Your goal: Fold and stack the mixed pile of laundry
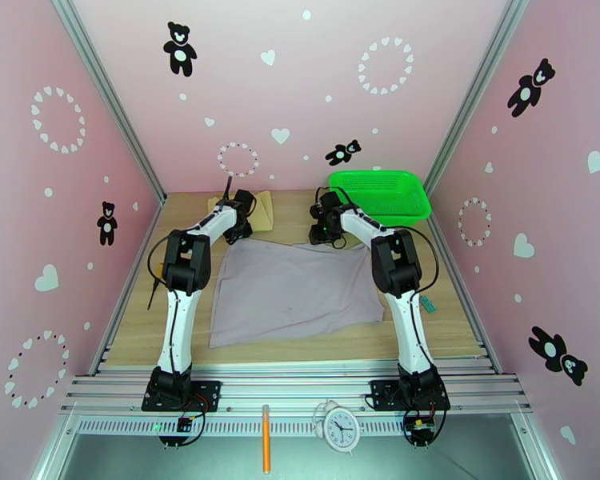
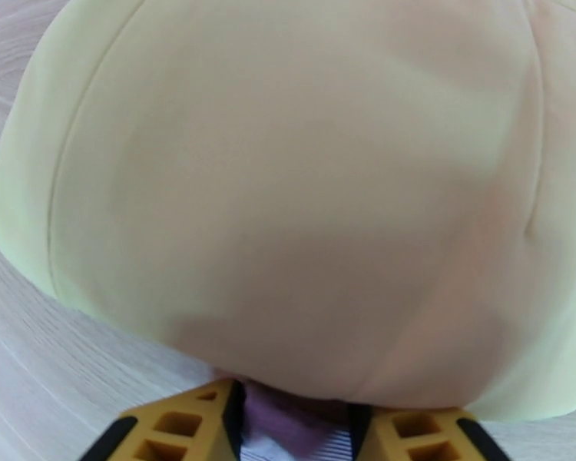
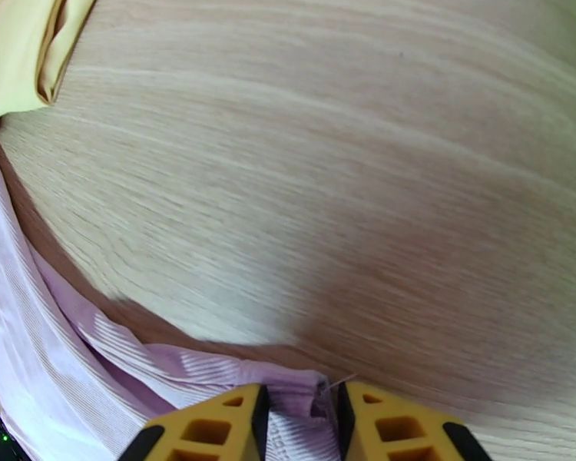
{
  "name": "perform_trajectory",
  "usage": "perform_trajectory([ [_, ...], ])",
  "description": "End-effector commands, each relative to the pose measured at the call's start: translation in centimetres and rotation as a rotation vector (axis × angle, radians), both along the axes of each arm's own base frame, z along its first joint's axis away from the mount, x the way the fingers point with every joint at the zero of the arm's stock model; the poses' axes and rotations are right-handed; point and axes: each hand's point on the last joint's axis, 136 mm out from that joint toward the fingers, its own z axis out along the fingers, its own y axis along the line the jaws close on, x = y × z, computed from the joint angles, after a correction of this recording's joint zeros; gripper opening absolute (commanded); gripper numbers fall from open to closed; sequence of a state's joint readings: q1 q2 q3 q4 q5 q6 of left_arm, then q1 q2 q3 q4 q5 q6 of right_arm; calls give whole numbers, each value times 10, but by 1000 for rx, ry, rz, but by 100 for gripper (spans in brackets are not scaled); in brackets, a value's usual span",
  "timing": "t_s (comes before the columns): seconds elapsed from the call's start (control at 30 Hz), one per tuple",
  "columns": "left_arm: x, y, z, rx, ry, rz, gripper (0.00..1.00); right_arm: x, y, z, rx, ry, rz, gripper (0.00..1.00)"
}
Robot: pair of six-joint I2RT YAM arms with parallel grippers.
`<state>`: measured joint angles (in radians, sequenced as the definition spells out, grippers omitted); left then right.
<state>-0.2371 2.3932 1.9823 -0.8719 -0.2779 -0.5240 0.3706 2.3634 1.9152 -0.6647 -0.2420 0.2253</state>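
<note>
lilac garment [image 3: 73, 363] corner between right claw [image 3: 302, 395] fingers

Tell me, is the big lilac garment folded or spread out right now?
Spread out. The lilac garment lies as one flat sheet on the table, with no layer doubled over.

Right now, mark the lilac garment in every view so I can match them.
Top: garment spread flat, centre of picture.
Left wrist: garment at the bottom edge, inside the left tool.
Right wrist: garment lower left, corner inside the right tool.
Shared landmark: tan cloth, beyond the garment's far left corner.
</note>
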Motion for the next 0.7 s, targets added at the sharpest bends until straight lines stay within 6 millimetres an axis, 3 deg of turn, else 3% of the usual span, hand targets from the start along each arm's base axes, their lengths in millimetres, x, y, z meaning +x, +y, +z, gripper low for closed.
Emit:
perform_trajectory([
  [0.0,-7,5,-12,10,38,2,32,-10,3,-9,-12,41,10,31],
  [0.17,-6,5,-14,6,39,7,1,-5,3,-6,-11,22,-2,3],
  [0.3,-3,5,-7,6,22,8,0,6,2,4,-9,-10,-21,0],
  [0.47,2,7,21,23,-30,1,0,20,-6,38,-6,-92,-58,0],
  [0.67,0,12,53,36,-91,-11,0,13,-10,71,25,-157,-58,0],
])
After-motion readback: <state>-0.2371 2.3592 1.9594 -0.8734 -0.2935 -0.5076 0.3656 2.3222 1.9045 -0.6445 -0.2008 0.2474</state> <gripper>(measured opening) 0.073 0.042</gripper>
